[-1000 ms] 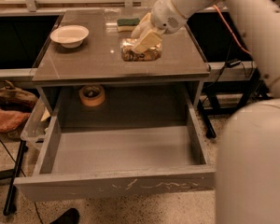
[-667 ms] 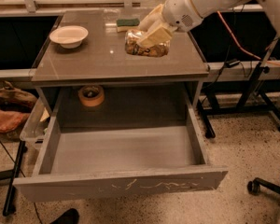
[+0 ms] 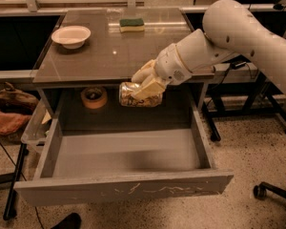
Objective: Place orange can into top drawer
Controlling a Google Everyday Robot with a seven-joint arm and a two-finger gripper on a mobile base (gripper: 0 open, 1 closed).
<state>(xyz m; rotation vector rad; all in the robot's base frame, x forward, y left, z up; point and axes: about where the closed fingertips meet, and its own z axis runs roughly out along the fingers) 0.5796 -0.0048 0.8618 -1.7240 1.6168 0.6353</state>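
The orange can (image 3: pixel 135 95), dented and gold-silver, lies sideways in my gripper (image 3: pixel 144 82). The gripper is shut on it and holds it in the air just past the table's front edge, above the back of the open top drawer (image 3: pixel 124 187). The drawer is wide, grey and pulled far out, with white scratches on its front panel. Its floor is bare but for a tape roll at the back left. My white arm reaches in from the upper right.
A tan tape roll (image 3: pixel 94 97) sits in the open drawer under the tabletop. A white bowl (image 3: pixel 71 35) and a green sponge (image 3: pixel 132 24) rest on the brown table (image 3: pixel 105 56). A clear plastic bin (image 3: pixel 34 127) hangs at the left. A chair base (image 3: pixel 271 189) stands at right.
The gripper has carried the can from over the tabletop forward and down, off the table's front edge, to above the open drawer.
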